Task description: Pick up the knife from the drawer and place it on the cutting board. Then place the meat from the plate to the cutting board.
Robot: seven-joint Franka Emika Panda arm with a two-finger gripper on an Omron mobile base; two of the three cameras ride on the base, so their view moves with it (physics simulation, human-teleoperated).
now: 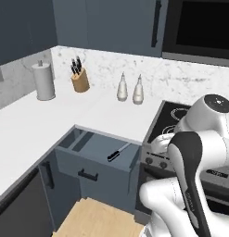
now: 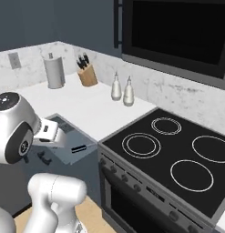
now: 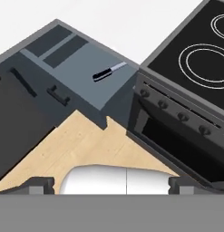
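Observation:
The drawer (image 1: 95, 149) (image 3: 79, 61) is pulled out under the white counter, left of the stove. The knife (image 1: 117, 152) (image 3: 109, 72) (image 2: 78, 149) lies flat on the drawer's floor near its right side, black handle toward the drawer front, pale blade pointing to the back. My gripper (image 3: 111, 185) is open, with nothing between its fingertips (image 3: 41, 186). It hovers well above and in front of the drawer and looks down on the knife. The cutting board, the meat and the plate are out of view.
A stove (image 1: 174, 115) (image 2: 168, 150) with an oven door (image 3: 177, 136) stands right beside the drawer. On the counter (image 1: 46, 120) are a paper towel roll (image 1: 43, 81), a knife block (image 1: 80, 76) and two bottles (image 1: 130, 89). Wooden floor (image 3: 86, 145) lies below.

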